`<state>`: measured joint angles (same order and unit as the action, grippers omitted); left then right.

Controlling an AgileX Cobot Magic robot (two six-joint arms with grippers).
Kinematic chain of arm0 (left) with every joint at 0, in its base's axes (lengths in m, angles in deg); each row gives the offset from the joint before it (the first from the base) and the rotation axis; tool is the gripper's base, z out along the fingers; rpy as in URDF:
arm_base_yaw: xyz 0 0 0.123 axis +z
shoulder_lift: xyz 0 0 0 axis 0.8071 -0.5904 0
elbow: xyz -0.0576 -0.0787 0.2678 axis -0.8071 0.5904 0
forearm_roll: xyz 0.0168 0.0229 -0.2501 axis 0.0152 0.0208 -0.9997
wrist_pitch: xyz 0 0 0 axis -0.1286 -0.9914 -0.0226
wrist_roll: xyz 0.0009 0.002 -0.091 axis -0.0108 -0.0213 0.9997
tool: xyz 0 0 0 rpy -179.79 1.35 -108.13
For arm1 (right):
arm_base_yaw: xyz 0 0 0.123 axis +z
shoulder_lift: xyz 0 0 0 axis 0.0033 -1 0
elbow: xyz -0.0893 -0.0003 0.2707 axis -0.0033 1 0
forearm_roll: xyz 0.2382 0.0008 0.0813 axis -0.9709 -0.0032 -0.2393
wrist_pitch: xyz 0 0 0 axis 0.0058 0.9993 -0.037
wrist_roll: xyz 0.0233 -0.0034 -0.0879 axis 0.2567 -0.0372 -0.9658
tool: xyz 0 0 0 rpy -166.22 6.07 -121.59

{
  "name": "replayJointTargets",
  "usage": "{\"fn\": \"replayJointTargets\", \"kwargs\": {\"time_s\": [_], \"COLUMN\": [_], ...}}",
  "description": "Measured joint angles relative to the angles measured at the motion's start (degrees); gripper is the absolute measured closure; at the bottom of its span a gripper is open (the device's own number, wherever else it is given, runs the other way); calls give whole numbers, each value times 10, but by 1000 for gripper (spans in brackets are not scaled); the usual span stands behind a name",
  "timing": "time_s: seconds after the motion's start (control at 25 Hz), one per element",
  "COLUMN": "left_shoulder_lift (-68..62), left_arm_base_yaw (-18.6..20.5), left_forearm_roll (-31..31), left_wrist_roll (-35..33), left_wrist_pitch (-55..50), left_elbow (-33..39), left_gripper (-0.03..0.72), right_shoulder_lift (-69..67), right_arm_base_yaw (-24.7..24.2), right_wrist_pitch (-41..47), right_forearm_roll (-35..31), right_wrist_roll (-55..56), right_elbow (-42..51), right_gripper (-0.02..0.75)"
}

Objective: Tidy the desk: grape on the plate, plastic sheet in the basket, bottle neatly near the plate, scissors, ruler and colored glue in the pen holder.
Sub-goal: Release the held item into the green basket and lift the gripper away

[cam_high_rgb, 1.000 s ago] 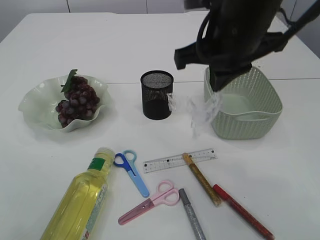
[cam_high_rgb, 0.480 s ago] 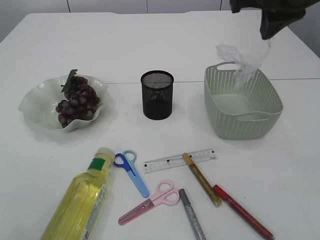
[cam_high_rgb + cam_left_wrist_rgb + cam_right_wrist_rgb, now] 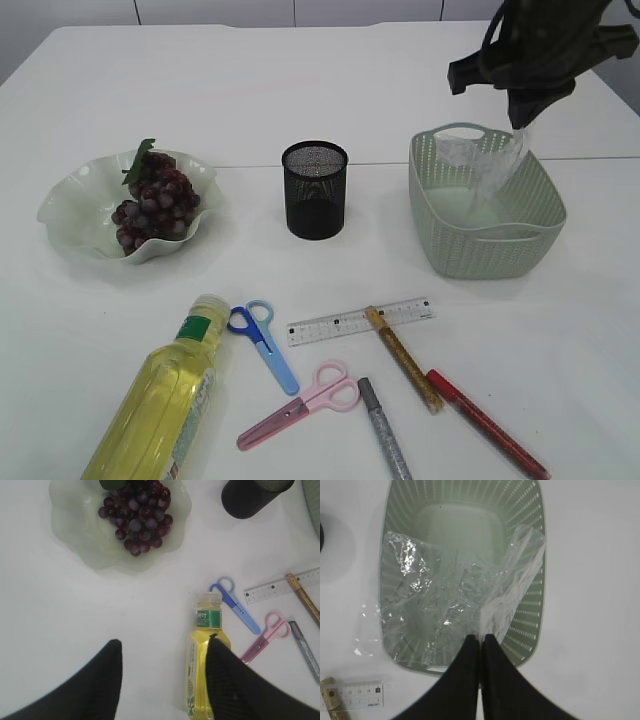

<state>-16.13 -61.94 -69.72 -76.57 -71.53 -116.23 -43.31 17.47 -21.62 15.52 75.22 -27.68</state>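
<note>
My right gripper (image 3: 520, 118) (image 3: 481, 637) is shut on the clear plastic sheet (image 3: 488, 165) (image 3: 450, 595), which hangs crumpled into the green basket (image 3: 487, 245) (image 3: 530, 620). Part of the sheet drapes over the basket's rim. My left gripper (image 3: 164, 642) is open and empty, above the table beside the lying bottle (image 3: 160, 400) (image 3: 199, 665). The grape bunch (image 3: 155, 205) (image 3: 137, 515) lies on the plate (image 3: 70, 215). Blue scissors (image 3: 265, 340), pink scissors (image 3: 300, 400), the ruler (image 3: 360, 322) and gold (image 3: 402, 358), silver (image 3: 385, 430) and red (image 3: 485, 423) glue pens lie in front of the black pen holder (image 3: 314, 188).
The table runs on past the bottom of the picture. The right arm hangs over the basket's far right corner. Bare white table lies between the plate, the pen holder and the basket.
My right gripper carried the plastic sheet from in front of the basket's left side up and over to its far right, then lowered it into the basket.
</note>
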Motion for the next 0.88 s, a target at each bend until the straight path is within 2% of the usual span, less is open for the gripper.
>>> {"fn": "replayJointTargets", "kwargs": {"time_s": [0.24,0.64,0.88], "left_shoulder_lift": [0,0,0], "left_arm_base_yaw": [0,0,0], "left_forearm_roll": [0,-2,-5], "left_wrist_roll": [0,0,0], "left_wrist_pitch": [0,0,0], "left_elbow": [0,0,0], "left_gripper": [292,293,295], "right_shoulder_lift": [-36,-42,-42], "right_arm_base_yaw": [-5,-60,-64], "right_wrist_pitch": [-21,-78,-131], "right_forearm_roll": [11,-63,-84], "right_wrist_roll": [23,43,50], "right_elbow": [0,0,0], "right_gripper": [753,753,753]}}
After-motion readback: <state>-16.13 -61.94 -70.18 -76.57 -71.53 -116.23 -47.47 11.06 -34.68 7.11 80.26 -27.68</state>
